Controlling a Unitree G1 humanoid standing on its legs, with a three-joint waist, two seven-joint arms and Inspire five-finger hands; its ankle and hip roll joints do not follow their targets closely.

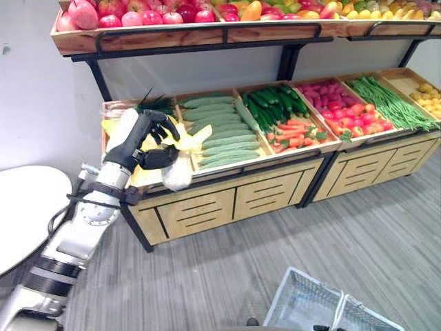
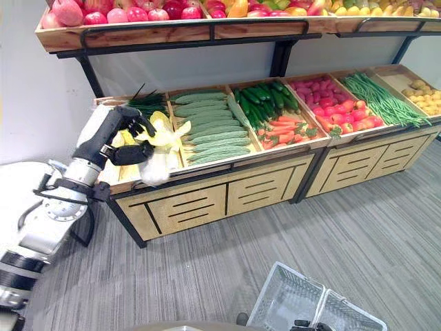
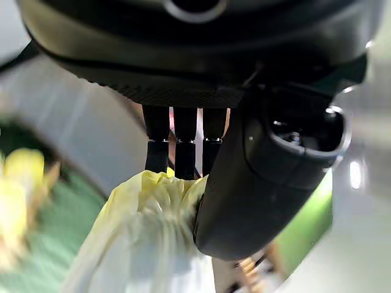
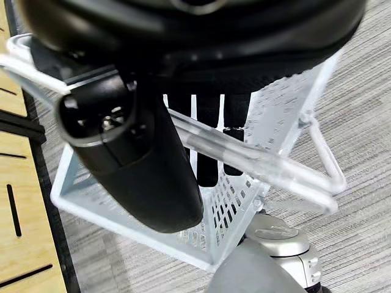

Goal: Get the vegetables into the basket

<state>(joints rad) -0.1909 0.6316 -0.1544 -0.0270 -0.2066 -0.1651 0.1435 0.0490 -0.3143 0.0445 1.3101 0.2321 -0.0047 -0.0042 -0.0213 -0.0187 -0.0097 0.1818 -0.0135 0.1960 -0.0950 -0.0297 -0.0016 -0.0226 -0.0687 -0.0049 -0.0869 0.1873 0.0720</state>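
Observation:
My left hand reaches into the leftmost crate of the lower shelf. It is shut on a pale yellow-white cabbage, whose white end hangs over the crate's front edge. In the left wrist view the thumb and fingers close round the cabbage. The white wire basket hangs low in front of me, above the grey floor. My right hand is shut on the basket's handle, with the mesh wall below it.
The same shelf holds crates of long green cucumbers, dark cucumbers and carrots, radishes and tomatoes, green beans and potatoes. An upper shelf of fruit overhangs them. A white round table stands at the left.

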